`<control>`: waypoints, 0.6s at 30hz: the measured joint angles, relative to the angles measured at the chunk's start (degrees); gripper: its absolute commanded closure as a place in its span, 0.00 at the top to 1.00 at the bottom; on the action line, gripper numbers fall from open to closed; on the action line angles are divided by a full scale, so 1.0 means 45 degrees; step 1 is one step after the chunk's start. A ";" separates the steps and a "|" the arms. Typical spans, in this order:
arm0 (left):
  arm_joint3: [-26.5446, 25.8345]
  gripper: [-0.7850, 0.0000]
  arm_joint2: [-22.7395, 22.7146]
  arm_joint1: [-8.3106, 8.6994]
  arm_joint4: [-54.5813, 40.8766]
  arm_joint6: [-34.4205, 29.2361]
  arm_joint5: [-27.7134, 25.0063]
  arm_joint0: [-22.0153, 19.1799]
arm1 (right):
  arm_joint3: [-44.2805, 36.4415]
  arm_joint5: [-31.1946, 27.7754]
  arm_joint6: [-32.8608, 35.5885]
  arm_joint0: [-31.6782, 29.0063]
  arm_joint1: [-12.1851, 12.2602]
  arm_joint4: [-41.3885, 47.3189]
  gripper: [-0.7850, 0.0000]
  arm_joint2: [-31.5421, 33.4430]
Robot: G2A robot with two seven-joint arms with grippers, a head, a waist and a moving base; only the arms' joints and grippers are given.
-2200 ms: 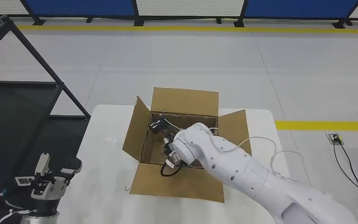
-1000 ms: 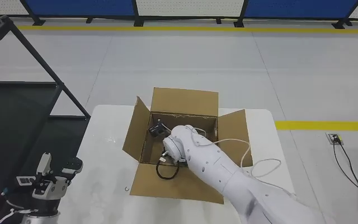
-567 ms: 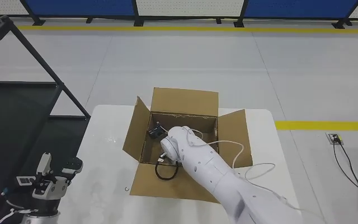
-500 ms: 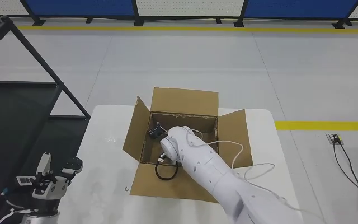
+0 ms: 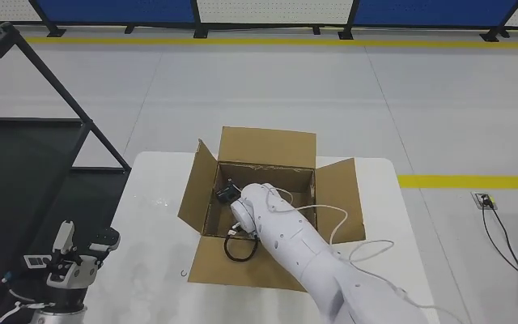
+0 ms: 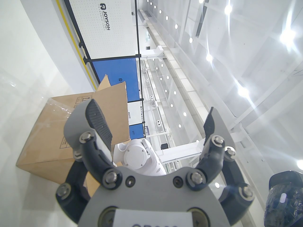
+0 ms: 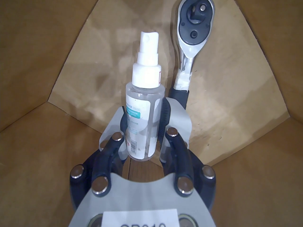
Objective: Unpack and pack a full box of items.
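Observation:
An open cardboard box (image 5: 266,147) stands on the white table (image 5: 154,243). My right arm reaches down into it near its left wall. My right gripper (image 7: 144,112) is shut on a clear spray bottle (image 7: 142,100) with a white pump cap. The bottle points toward a box corner. A chrome ratchet wrench (image 7: 193,31) with a black grip lies beside the bottle on the box floor (image 7: 220,109). My left gripper (image 6: 152,116) is open and holds nothing. It points up at the ceiling, low beside the table's left side (image 5: 83,235), with the box (image 6: 59,131) off to one side.
All the box flaps (image 5: 193,194) stand open and outward. A black cable loop (image 5: 235,248) hangs at the right wrist over the near flap. A black metal frame (image 5: 73,121) stands left of the table. White table surface lies free left of the box.
The right arm has swung leftward over the box and its wrist has shifted a little toward the left wall. The left arm has kept still.

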 measured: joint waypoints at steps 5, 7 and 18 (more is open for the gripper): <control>0.0000 1.00 0.0000 0.0000 0.0000 0.0000 0.0000 0.0000 | 0.0401 -0.0101 -0.0040 0.0011 -0.0097 0.0022 0.31 0.0148; 0.0000 1.00 0.0000 0.0000 0.0000 0.0000 0.0000 0.0000 | 0.0526 -0.0113 -0.0035 0.0010 -0.0118 0.0020 0.18 0.0194; 0.0000 1.00 0.0000 0.0000 0.0000 0.0000 0.0000 0.0000 | 0.0929 -0.0434 -0.0657 0.0219 -0.0070 0.0297 0.00 0.0668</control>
